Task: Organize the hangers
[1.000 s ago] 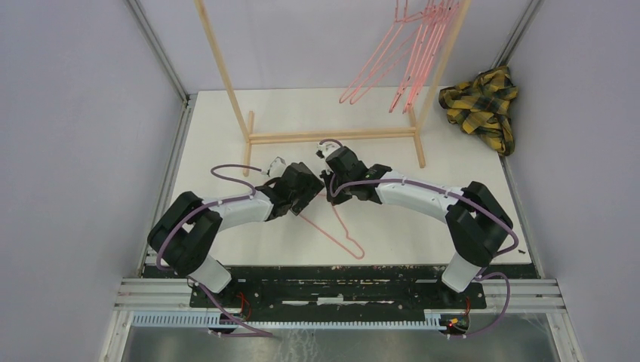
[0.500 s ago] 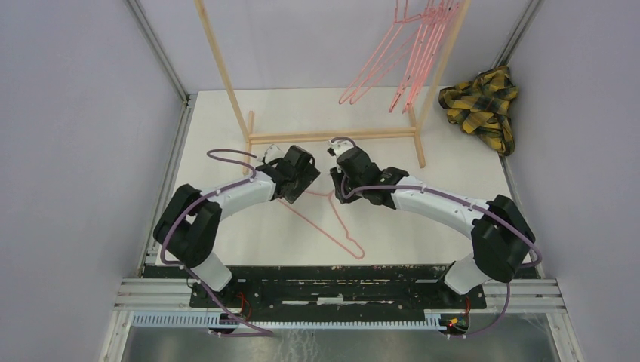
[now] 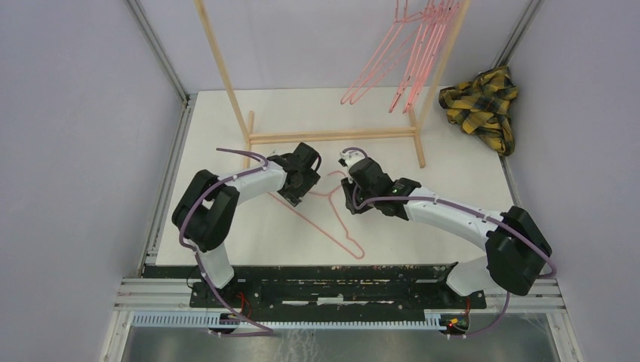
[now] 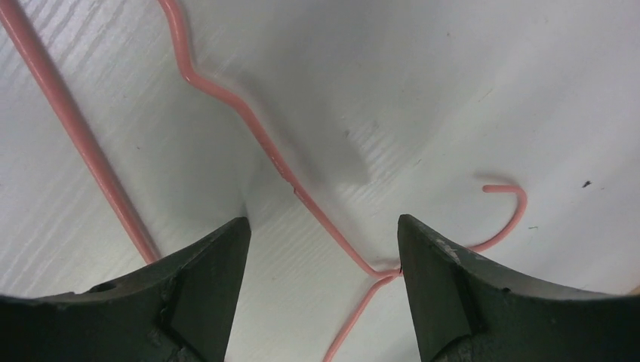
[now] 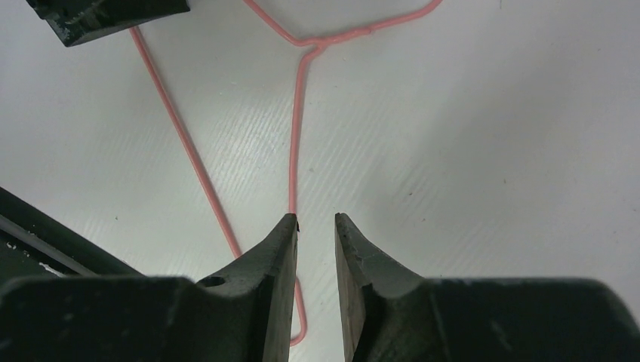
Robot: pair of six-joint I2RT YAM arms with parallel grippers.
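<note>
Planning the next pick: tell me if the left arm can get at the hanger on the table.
Probably yes: the left gripper is open just above the hanger, whose wire runs between its jaws, with nothing in the way.

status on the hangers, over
Left gripper open above table hanger. Right gripper nearly shut over its wire, grip unclear. Other hangers on rack. Nothing blocking.

Pink hanger (image 5: 298, 136) flat (others (image 3: 420, 56) aloft)

Glossy pink coated-wire hanger (image 5: 295, 151), matt white table (image 5: 490, 151) with fine ribbed grain, pale bare-wood rack (image 3: 332, 136), soft woven plaid cloth (image 3: 483, 105).
</note>
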